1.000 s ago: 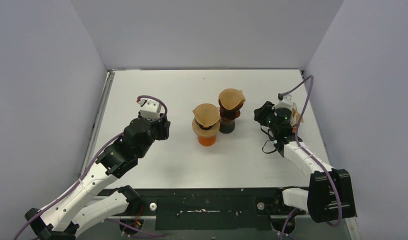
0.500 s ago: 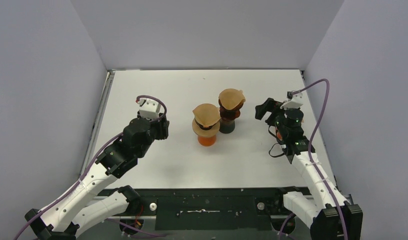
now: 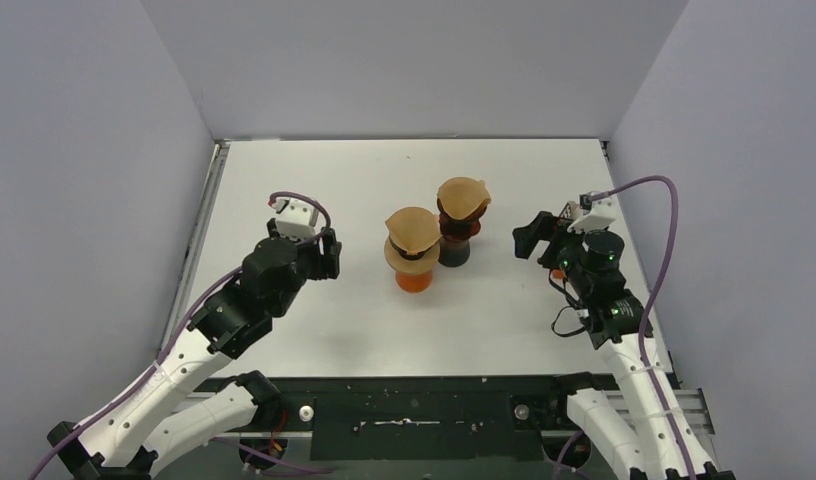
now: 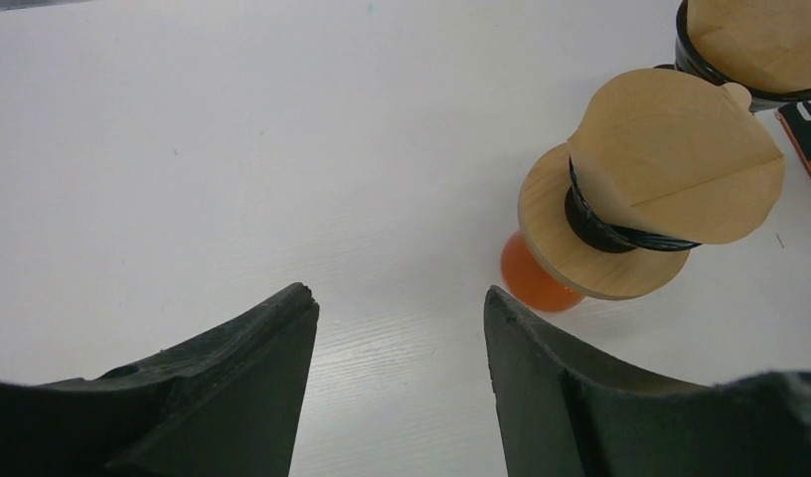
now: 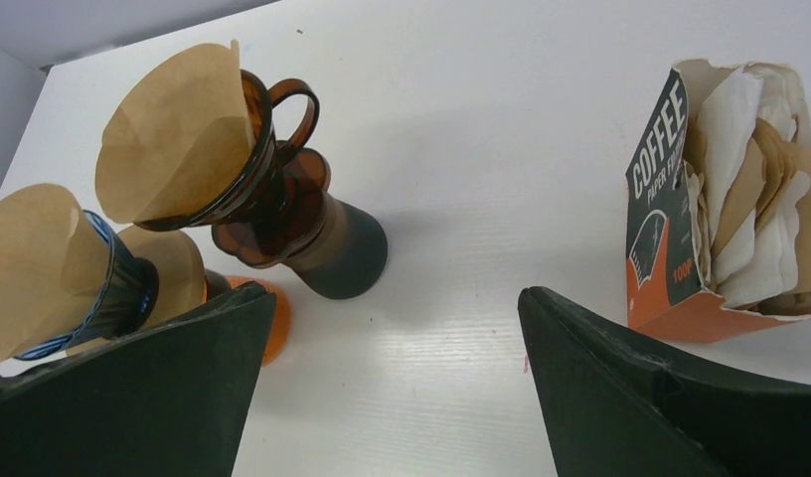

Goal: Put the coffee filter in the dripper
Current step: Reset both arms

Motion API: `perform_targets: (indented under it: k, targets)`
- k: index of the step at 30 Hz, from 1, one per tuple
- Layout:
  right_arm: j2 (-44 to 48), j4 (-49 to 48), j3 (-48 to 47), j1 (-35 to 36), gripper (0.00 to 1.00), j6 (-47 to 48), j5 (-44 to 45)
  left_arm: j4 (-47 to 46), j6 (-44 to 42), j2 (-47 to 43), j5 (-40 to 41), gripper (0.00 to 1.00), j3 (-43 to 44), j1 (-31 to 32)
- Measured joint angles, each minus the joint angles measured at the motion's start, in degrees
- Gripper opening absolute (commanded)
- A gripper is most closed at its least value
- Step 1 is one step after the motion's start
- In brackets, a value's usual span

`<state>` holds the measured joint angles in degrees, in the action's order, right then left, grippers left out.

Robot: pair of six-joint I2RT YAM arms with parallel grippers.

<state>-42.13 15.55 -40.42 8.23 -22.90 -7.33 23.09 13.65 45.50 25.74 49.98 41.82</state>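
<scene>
A brown paper cone filter [image 5: 173, 139] sits open in the dark amber glass dripper with a handle [image 5: 282, 189], and a second brown paper filter [image 4: 680, 159] sits in the wood-collared dripper on an orange base [image 4: 546, 214], its paper standing well above the rim. The left gripper [image 4: 397, 298] is spread wide and carries nothing, hovering over the bare white table [image 4: 233, 149] to the left of the wood-collared dripper. The right gripper [image 5: 397, 298] is likewise released and empty, between the amber dripper and the orange-and-black cardboard box of spare filters [image 5: 670, 238]. I judge the placing done or nearly so, leaving only a check and a clean exit. Each arm should lift up and away, not sweep sideways: both drippers are tall, narrow-footed and just beside each other, so a brush could tip one or flick the light paper out
</scene>
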Motion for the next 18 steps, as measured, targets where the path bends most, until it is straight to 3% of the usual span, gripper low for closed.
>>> perform_targets:
  k: [2,4,18]
  targets:
    - [0.7,2.6,-0.9,0.6,1.00,0.3,-0.3,0.0,-0.4,-0.3,0.1,0.86,0.0,0.0]
    - [1.3,4.9,-2.0,1.3,1.00,1.3,-0.6,0.0,-0.7,-0.7,0.4,0.93,0.0,0.0]
    - [6.9,11.2,-3.4,2.0,1.00,2.9,2.4,-0.2,-0.6,-4.1,1.8,0.97,-0.8,-0.3]
